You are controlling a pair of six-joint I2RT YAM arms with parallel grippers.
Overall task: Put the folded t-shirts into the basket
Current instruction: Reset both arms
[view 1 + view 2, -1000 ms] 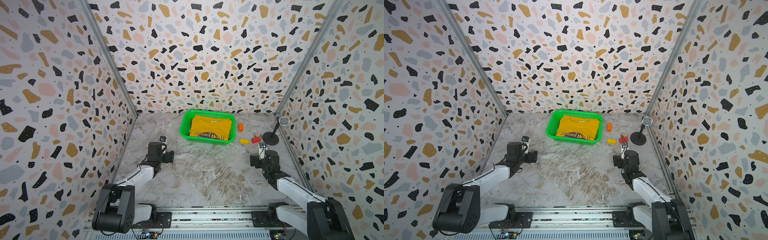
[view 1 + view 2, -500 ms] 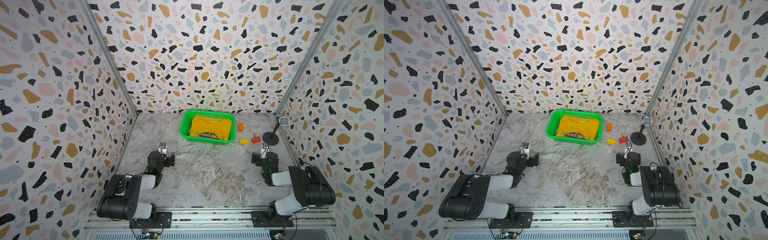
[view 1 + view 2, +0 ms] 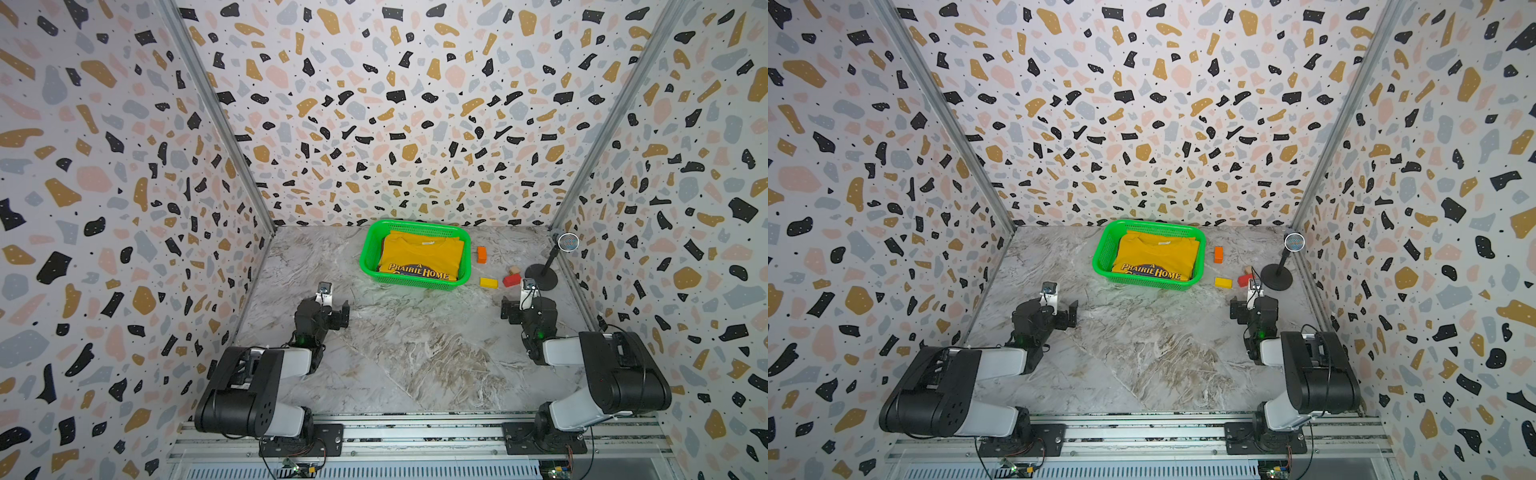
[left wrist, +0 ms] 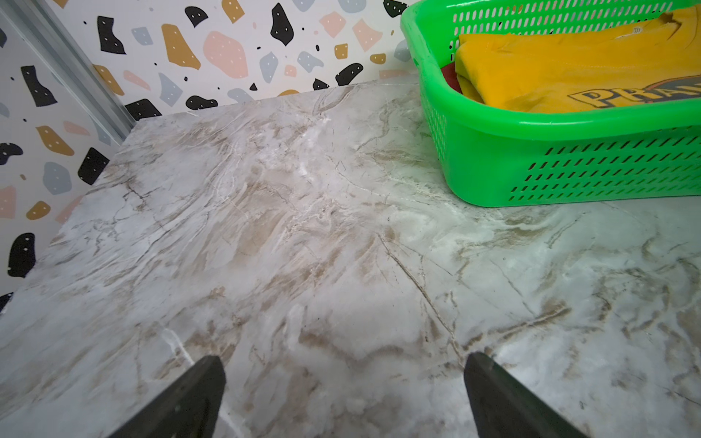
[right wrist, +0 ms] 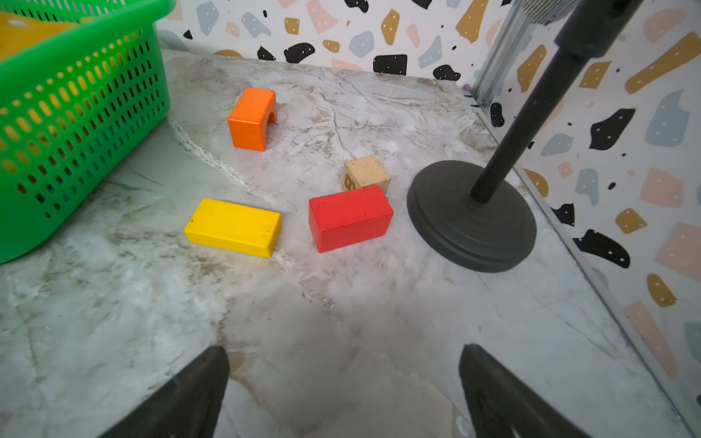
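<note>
The basket [image 3: 415,284] stood by the table's [image 3: 415,353] far edge, with the yellow t-shirt [image 3: 419,257] on top and a dark red t-shirt [image 4: 450,77] beneath. No shirt lay outside. The left gripper [image 4: 343,362] and right gripper [image 5: 345,352] gaped apart, empty. Task judged done.

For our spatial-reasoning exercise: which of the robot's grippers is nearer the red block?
Right. The right gripper faces the red block close ahead; the left gripper sits across the table, off the opposite end of the basket.
</note>
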